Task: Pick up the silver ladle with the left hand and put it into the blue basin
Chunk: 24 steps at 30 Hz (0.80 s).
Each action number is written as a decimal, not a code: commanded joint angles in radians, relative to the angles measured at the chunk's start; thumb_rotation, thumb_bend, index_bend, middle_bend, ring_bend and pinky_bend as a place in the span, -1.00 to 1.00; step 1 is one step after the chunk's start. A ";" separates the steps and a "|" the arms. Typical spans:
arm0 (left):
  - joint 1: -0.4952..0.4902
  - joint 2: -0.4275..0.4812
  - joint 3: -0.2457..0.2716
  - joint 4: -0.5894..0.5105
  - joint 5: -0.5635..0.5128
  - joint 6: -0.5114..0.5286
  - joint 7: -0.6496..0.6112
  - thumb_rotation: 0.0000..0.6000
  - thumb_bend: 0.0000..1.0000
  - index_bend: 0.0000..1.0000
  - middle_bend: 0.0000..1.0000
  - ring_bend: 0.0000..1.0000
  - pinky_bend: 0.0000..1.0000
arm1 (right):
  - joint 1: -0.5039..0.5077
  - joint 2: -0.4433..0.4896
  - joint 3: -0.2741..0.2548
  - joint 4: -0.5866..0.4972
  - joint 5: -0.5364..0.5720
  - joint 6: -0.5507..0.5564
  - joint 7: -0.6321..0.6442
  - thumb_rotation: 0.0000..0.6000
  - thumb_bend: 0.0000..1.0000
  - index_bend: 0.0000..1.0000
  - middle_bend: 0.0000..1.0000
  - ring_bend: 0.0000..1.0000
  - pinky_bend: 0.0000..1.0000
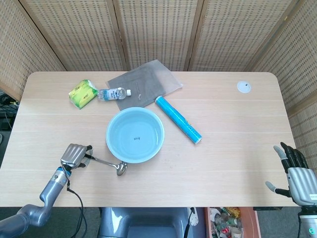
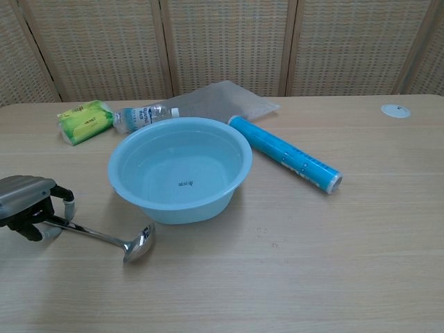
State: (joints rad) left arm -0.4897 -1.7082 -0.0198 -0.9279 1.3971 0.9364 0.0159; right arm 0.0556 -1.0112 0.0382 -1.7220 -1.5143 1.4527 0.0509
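Observation:
The silver ladle [image 1: 106, 162] lies on the table just in front of the blue basin [image 1: 134, 126], its bowl end [image 2: 139, 246] close to the basin's near wall [image 2: 180, 205]. My left hand [image 1: 74, 154] is at the handle's far left end, with fingers curled around it [image 2: 31, 207]; the ladle still rests on the tabletop. The basin is empty and upright. My right hand [image 1: 297, 178] hangs off the table's near right corner with its fingers spread, holding nothing.
A blue roll [image 1: 178, 120] lies diagonally right of the basin. Behind the basin are a grey plastic bag, a small plastic bottle [image 1: 113, 93] and a green packet [image 1: 82, 93]. A white disc [image 1: 243, 87] sits far right.

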 commanded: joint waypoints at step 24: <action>0.015 0.266 0.021 -0.324 0.071 0.120 0.118 1.00 -0.13 0.84 0.88 0.82 0.93 | -0.001 0.001 -0.003 -0.004 -0.002 0.002 0.003 1.00 -1.00 -1.00 -1.00 -1.00 -1.00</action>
State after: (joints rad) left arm -0.4775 -1.4703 -0.0049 -1.2176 1.4540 1.0383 0.1122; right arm 0.0550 -1.0101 0.0351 -1.7263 -1.5158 1.4545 0.0536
